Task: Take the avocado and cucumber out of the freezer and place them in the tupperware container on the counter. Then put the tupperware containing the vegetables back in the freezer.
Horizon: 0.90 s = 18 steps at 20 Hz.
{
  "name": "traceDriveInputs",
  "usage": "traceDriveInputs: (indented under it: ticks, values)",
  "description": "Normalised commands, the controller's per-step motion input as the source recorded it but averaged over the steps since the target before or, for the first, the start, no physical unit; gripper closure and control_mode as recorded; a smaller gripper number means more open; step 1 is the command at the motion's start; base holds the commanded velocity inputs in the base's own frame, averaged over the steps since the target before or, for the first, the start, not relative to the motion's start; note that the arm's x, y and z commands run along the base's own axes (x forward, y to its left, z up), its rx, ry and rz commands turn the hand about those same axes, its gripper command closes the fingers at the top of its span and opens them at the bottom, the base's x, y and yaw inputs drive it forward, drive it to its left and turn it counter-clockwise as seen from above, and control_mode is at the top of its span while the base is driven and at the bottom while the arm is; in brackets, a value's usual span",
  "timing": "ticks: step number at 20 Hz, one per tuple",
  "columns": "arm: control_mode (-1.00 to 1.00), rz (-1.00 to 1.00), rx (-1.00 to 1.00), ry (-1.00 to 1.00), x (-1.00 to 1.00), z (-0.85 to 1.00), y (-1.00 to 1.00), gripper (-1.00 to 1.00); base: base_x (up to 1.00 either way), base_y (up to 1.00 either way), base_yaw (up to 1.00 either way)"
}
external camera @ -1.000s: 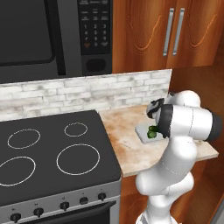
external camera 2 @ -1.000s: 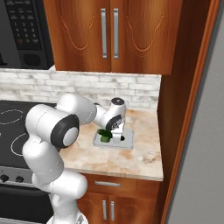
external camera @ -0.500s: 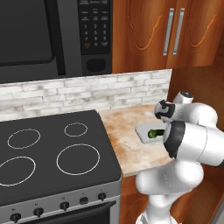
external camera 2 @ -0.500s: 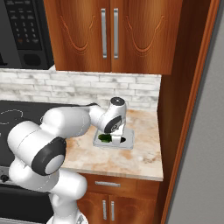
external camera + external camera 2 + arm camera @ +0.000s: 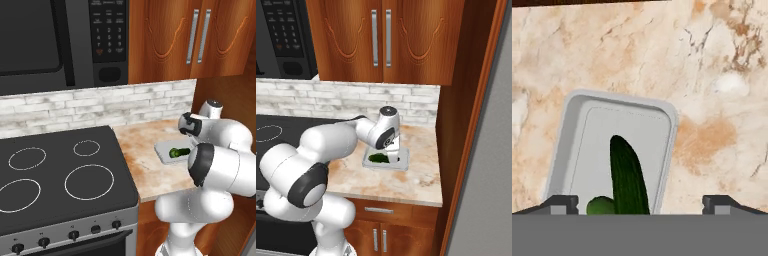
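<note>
Pale grey, shallow rectangular tupperware container (image 5: 167,151), left base view: on the beige-pink marbled stone counter (image 5: 142,155) just right of the black stove top (image 5: 60,172), a short glossy dark green cucumber (image 5: 178,152) lying inside it; white arm partly masks the tray's near end

Right base view: same tray (image 5: 400,162) under the white hand, green contents beneath the wrist, gripper itself visible

Hand view: two-finger gripper (image 5: 639,203) above the tray, jaws spread wide, holding nothing; cucumber (image 5: 628,179) lengthwise in the tray, a smaller rounded green item (image 5: 601,206), probably the avocado, touching it. Judgement: vegetables loaded; next, grip one rim wall, jaws astride it, lift level so nothing rolls out
</note>
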Motion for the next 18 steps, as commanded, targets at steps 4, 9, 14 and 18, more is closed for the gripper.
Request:
traceDriveInputs:
  ticks: [4, 9, 14, 18]
  values:
    - [-1.00, 0.32, -0.18, 0.00, 0.00, 0.01, -0.44, -1.00, 0.00, 0.00, 0.00]
    - [-1.00, 0.38, -0.18, 0.00, 0.02, 0.00, -0.47, -1.00, 0.00, 0.00, 0.00]
    - [-1.00, 0.41, -0.17, 0.00, 0.00, -0.03, -0.25, -1.00, 0.00, 0.00, 0.00]
    - [-1.00, 0.31, -0.09, 0.00, 0.00, -0.21, 0.00, -1.00, 0.00, 0.00, 0.00]
